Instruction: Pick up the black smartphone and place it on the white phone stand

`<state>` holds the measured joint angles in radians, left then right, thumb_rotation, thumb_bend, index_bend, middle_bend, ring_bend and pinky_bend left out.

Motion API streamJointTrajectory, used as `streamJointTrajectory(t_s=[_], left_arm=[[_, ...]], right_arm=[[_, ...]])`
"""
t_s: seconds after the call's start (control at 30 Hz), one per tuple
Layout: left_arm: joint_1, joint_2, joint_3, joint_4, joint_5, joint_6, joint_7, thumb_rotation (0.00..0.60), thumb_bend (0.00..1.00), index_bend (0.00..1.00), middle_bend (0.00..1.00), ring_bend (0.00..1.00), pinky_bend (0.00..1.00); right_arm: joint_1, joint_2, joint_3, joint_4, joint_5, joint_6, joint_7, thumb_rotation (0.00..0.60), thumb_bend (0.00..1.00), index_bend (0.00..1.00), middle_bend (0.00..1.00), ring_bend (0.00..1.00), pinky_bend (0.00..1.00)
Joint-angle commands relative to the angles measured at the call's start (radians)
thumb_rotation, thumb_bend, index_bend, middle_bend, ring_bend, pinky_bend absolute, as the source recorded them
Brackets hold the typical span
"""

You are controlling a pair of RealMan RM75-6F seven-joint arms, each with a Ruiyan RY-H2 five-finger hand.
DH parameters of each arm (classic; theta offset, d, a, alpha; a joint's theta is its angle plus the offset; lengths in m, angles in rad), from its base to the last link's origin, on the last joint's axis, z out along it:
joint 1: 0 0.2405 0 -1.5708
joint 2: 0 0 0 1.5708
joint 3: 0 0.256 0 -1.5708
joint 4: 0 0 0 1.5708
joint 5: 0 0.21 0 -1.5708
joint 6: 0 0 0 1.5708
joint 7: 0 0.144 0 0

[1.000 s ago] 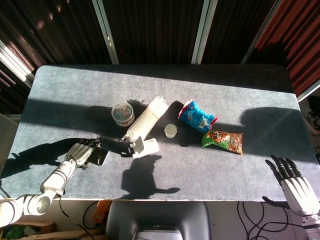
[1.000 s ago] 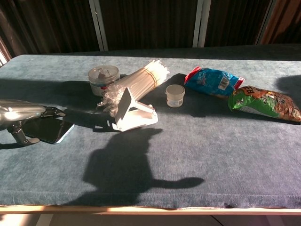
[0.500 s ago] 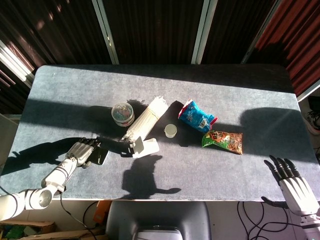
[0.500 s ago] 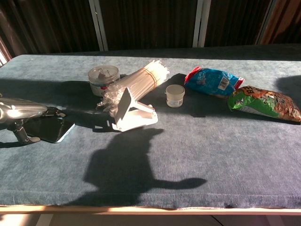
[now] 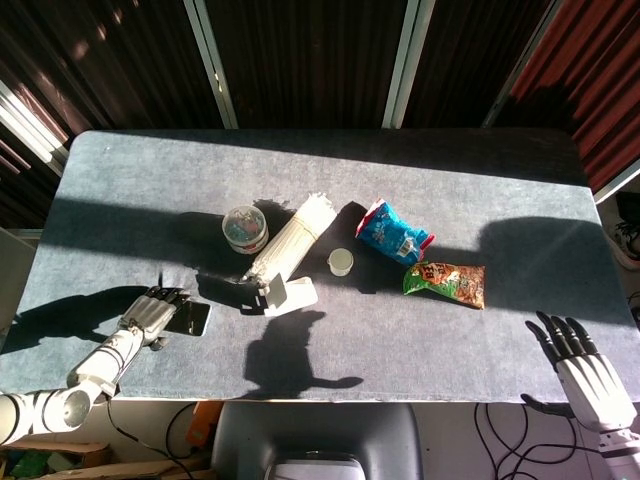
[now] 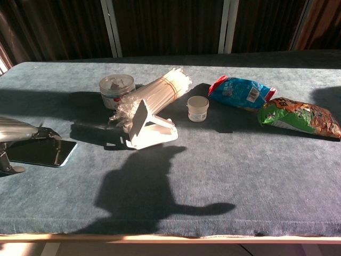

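Observation:
The black smartphone (image 5: 197, 319) (image 6: 42, 153) lies flat on the grey table near its front left edge. My left hand (image 5: 145, 318) (image 6: 16, 132) grips it from the left, with the fingers over its far edge and the thumb down at its near side. The white phone stand (image 5: 292, 294) (image 6: 149, 130) sits upright to the right of the phone, with nothing on it. My right hand (image 5: 583, 368) hovers off the table's front right corner with its fingers spread, holding nothing. The chest view does not show it.
Behind the stand lie a clear-lidded jar (image 5: 245, 228), a bundle of white straws (image 5: 295, 240) and a small white cup (image 5: 341, 262). A blue snack bag (image 5: 393, 233) and a green snack bag (image 5: 446, 281) lie to the right.
My left hand has drawn back to the left and toward the front edge, and the phone has slid a little that way with it. The right hand has stayed in place.

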<state>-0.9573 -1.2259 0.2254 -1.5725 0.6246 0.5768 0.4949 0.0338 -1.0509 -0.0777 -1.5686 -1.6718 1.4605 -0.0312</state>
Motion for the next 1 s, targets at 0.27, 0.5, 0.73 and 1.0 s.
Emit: streamJointTrajectory(t_s=[0.27,0.5,0.73,1.0], left_arm=[[0.027,0.002,0.006,-0.015,0.064,0.056,-0.036,0.600,0.36,0.82,1.00,0.64,0.05],[0.044,-0.014,-0.010,0.005,0.090,0.062,-0.067,0.600,0.39,0.89,1.00,0.72,0.12],[0.080,-0.010,-0.057,0.013,0.156,0.058,-0.161,0.600,0.42,0.94,1.00,0.80,0.20],[0.109,0.004,-0.086,0.027,0.229,0.027,-0.244,0.600,0.44,0.94,1.00,0.82,0.23]], right_arm=[[0.002,-0.002,0.000,-0.001,0.001,-0.003,-0.005,0.600,0.11,0.00,0.00,0.00,0.00],[0.002,-0.003,0.000,-0.001,0.000,-0.003,-0.007,0.600,0.11,0.00,0.00,0.00,0.00],[0.006,-0.006,0.000,-0.002,0.002,-0.011,-0.014,0.600,0.11,0.00,0.00,0.00,0.00],[0.006,-0.008,0.000,-0.004,0.004,-0.012,-0.021,0.600,0.11,0.00,0.00,0.00,0.00]])
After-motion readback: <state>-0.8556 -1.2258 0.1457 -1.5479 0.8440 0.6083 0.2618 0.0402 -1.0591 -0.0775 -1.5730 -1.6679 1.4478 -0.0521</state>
